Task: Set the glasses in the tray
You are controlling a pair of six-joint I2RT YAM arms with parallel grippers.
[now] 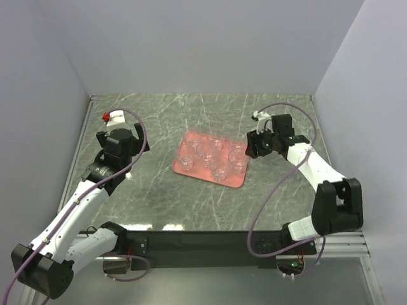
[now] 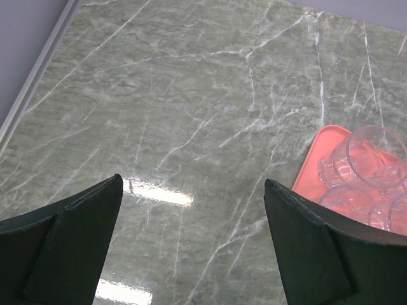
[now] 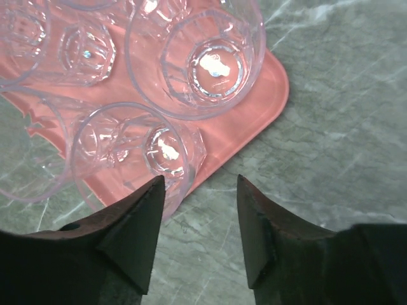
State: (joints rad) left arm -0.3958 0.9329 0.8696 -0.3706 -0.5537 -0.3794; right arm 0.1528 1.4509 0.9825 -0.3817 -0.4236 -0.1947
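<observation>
— At the right wrist, what do the fingers hold?
— Nothing. The right gripper [image 3: 200, 184] stands partly open above the marble table [image 3: 331, 127], and the nearest glass [image 3: 137, 149] is just beyond one fingertip, outside the gap.
— And farther out?
— The other glasses [image 3: 203, 60] stand upright, clustered on the pink tray [image 3: 270, 82].
— The left arm?
— The left gripper [image 2: 192, 184] is spread wide and empty over bare marble, well apart from the tray.
</observation>
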